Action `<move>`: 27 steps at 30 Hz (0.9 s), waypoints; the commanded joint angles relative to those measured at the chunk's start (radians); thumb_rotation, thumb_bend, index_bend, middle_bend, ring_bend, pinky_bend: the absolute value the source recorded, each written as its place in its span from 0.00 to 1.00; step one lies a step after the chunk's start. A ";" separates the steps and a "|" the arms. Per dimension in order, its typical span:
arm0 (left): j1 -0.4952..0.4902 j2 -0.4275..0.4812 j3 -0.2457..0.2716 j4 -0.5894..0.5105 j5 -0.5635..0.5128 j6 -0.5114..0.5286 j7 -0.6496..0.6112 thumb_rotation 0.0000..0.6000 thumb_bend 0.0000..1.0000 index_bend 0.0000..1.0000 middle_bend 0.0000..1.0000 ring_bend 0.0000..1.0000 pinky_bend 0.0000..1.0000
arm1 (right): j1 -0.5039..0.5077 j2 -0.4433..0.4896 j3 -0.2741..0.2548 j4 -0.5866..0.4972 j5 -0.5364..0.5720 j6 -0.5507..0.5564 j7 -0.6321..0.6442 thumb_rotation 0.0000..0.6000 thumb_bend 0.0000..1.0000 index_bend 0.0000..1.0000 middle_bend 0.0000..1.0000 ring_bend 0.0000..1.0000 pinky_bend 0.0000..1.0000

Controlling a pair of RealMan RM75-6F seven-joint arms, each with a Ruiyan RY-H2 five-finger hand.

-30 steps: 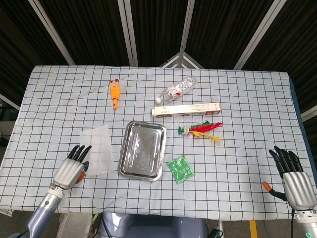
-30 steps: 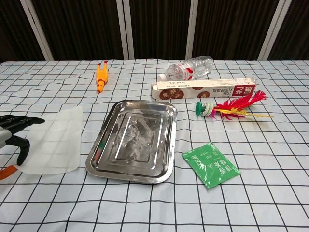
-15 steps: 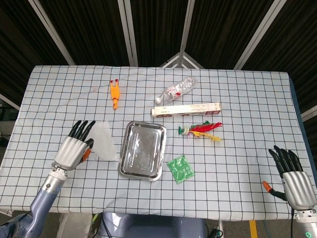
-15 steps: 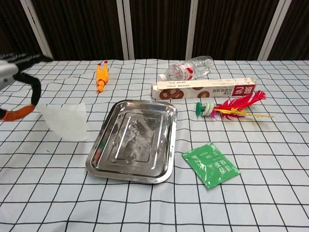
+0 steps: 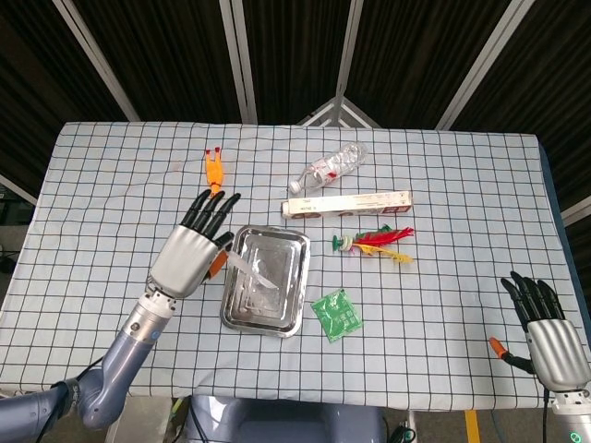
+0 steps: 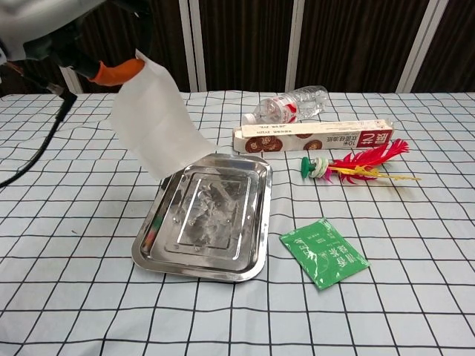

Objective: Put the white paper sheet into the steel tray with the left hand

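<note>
My left hand [image 5: 189, 256] is raised just left of the steel tray [image 5: 277, 312] and pinches the white paper sheet [image 5: 251, 270] by its top edge. In the chest view the left hand [image 6: 70, 30] shows at the top left. The paper sheet [image 6: 156, 119] hangs from it, slanting down to the right, and its lower corner reaches the far left part of the steel tray [image 6: 200, 268]. My right hand [image 5: 547, 330] hovers over the table's front right with fingers spread, holding nothing.
Behind the tray lie a yellow rubber chicken [image 5: 214, 175], a plastic bottle [image 5: 328, 169] and a long carton [image 5: 346, 203]. A feather shuttlecock [image 5: 372, 243] lies to the tray's right, and a green packet [image 5: 336, 315] beside its front right corner.
My left hand has lifted the sheet off the table at the front left and carried it up and to the right, until it hangs over the tray. The right hand has stayed still.
</note>
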 commanded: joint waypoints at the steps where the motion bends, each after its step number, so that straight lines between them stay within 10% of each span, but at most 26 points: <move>1: 0.010 -0.040 0.087 0.016 0.056 0.014 0.000 1.00 0.49 0.59 0.02 0.00 0.00 | -0.001 0.001 0.000 0.000 0.000 0.001 0.002 1.00 0.29 0.00 0.00 0.00 0.00; 12: 0.056 -0.099 0.246 0.183 0.082 -0.006 -0.104 1.00 0.49 0.58 0.03 0.00 0.00 | 0.000 0.000 -0.001 -0.003 0.000 -0.003 -0.004 1.00 0.29 0.00 0.00 0.00 0.00; 27: 0.002 -0.205 0.247 0.387 0.095 -0.070 -0.192 1.00 0.49 0.56 0.03 0.00 0.00 | 0.000 0.003 0.000 -0.004 0.003 -0.003 0.002 1.00 0.29 0.00 0.00 0.00 0.00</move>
